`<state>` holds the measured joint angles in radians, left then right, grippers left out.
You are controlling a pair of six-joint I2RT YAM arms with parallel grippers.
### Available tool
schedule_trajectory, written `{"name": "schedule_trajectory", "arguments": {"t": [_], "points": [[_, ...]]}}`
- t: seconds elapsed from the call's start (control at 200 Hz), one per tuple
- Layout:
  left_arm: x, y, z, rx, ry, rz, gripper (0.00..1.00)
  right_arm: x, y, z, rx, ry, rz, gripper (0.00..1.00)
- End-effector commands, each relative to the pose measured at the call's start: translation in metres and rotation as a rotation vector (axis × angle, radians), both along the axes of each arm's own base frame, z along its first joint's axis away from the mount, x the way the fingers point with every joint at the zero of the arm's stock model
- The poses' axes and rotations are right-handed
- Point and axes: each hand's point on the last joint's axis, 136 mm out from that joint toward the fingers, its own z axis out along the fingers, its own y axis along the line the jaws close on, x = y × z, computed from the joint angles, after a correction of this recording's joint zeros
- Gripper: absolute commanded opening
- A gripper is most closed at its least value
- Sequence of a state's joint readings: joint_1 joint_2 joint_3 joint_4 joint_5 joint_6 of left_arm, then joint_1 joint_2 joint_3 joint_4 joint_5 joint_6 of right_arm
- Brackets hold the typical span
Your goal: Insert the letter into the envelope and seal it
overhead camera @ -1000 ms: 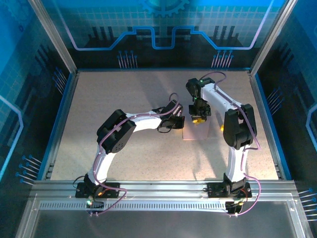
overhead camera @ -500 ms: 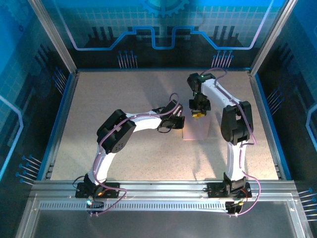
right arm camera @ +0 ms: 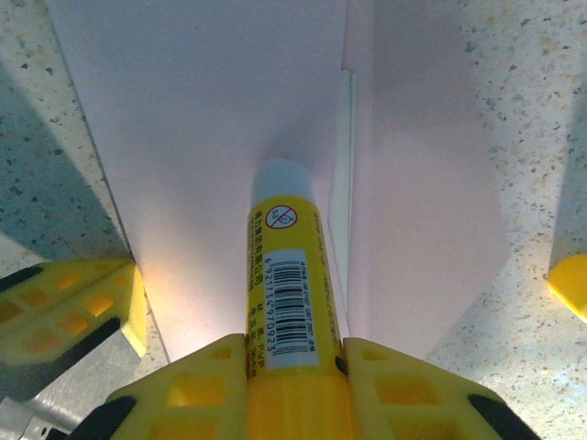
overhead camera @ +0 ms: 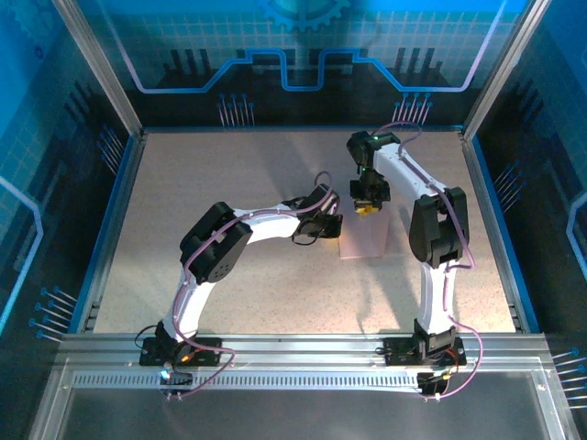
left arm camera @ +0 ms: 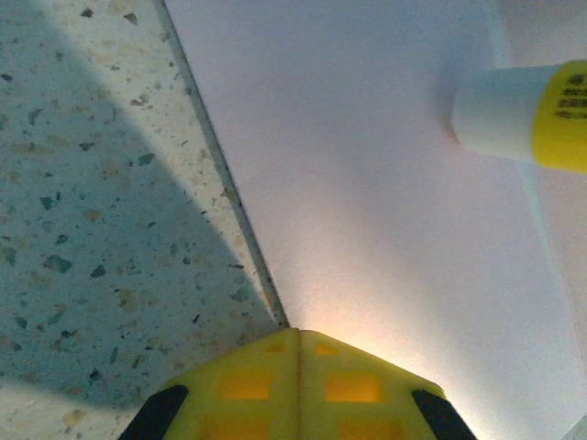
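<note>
The speckled table (overhead camera: 229, 183) was seen bearing the envelope (right arm camera: 202, 101), which was laid flat near its middle, between the two arms. Its flap (right arm camera: 431, 211) was folded open, to the right in the right wrist view. A thin pale strip (right arm camera: 346, 137) was seen along the fold; whether it belonged to the letter could not be told. The left gripper (left arm camera: 295, 337) was set at the envelope's left edge, its fingers pressed together with nothing between them. The right gripper (right arm camera: 293, 353) was held over the envelope, its fingers pinched on a yellow glue stick (right arm camera: 282, 266), whose white tip was pointed at the paper beside the fold. A small yellow piece (right arm camera: 570, 286) was seen lying on the table beyond the flap.
</note>
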<state>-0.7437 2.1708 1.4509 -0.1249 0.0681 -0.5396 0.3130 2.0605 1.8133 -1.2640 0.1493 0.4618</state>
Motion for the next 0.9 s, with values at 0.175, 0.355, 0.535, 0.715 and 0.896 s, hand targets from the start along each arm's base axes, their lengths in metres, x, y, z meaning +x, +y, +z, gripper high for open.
{"name": "schedule_trajectory", "arguments": {"t": [0.175, 0.355, 0.535, 0.715, 0.896], "points": [[-0.012, 0.006, -0.023, 0.060, 0.043, -0.033, 0.00, -0.011, 0.002, 0.041, 0.037, -0.048, 0.008, 0.06], [-0.013, 0.006, -0.022, 0.055, 0.043, -0.028, 0.00, -0.027, 0.004, 0.049, 0.031, -0.027, 0.026, 0.07], [-0.012, 0.006, -0.019, 0.052, 0.035, -0.029, 0.00, -0.048, 0.007, 0.049, 0.027, 0.000, 0.046, 0.07], [-0.012, 0.007, -0.017, 0.054, 0.028, -0.031, 0.00, -0.067, 0.009, 0.041, 0.019, 0.038, 0.056, 0.07], [-0.012, 0.008, -0.015, 0.052, 0.023, -0.031, 0.00, -0.077, 0.015, 0.029, 0.020, 0.064, 0.068, 0.07]]}}
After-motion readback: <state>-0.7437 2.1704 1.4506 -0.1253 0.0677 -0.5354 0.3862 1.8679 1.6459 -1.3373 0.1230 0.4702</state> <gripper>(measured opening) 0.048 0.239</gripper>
